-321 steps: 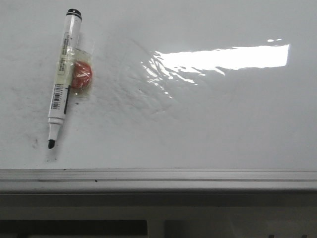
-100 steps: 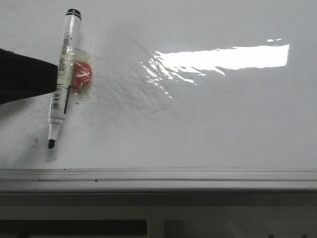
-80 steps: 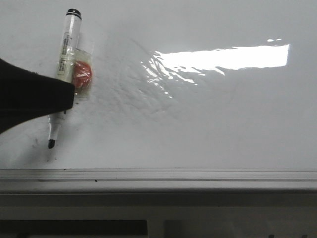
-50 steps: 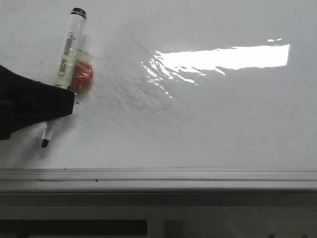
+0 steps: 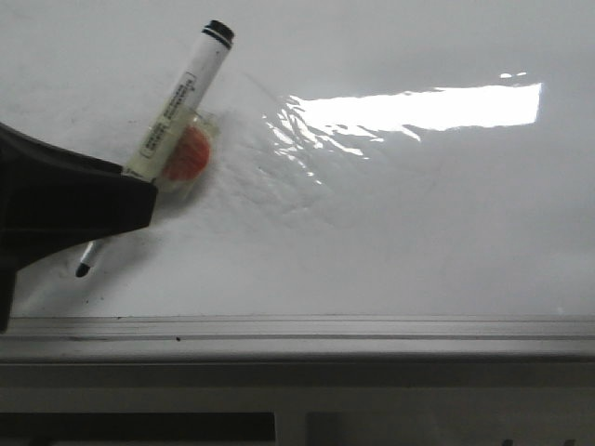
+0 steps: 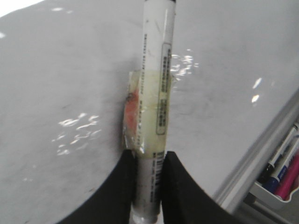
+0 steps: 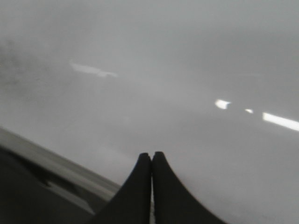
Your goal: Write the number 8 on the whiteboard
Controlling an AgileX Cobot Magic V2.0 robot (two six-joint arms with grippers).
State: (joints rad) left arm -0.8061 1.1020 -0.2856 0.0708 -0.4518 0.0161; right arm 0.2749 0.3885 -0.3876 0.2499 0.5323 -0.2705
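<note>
The glossy whiteboard (image 5: 390,242) fills the front view; it bears faint grey smudges and no number 8 shows on it. A white marker (image 5: 181,93) with a black end cap and an orange piece (image 5: 191,156) taped to its side is tilted, cap to the upper right, black tip (image 5: 83,270) near the board at lower left. My left gripper (image 5: 130,200) is shut on the marker's lower barrel; in the left wrist view the gripper (image 6: 149,161) clamps the marker (image 6: 156,84) from both sides. My right gripper (image 7: 151,156) is shut and empty over the board (image 7: 187,70); it is out of the front view.
The board's pale grey frame edge (image 5: 297,330) runs along the near side. Strong glare (image 5: 418,107) lies on the board at upper right. In the left wrist view a tray with several coloured markers (image 6: 280,172) sits beyond the frame edge.
My left gripper came in from the left and closed on the marker, which lay free on the board. The marker has since been lifted and tilted, its cap swinging to the right.
</note>
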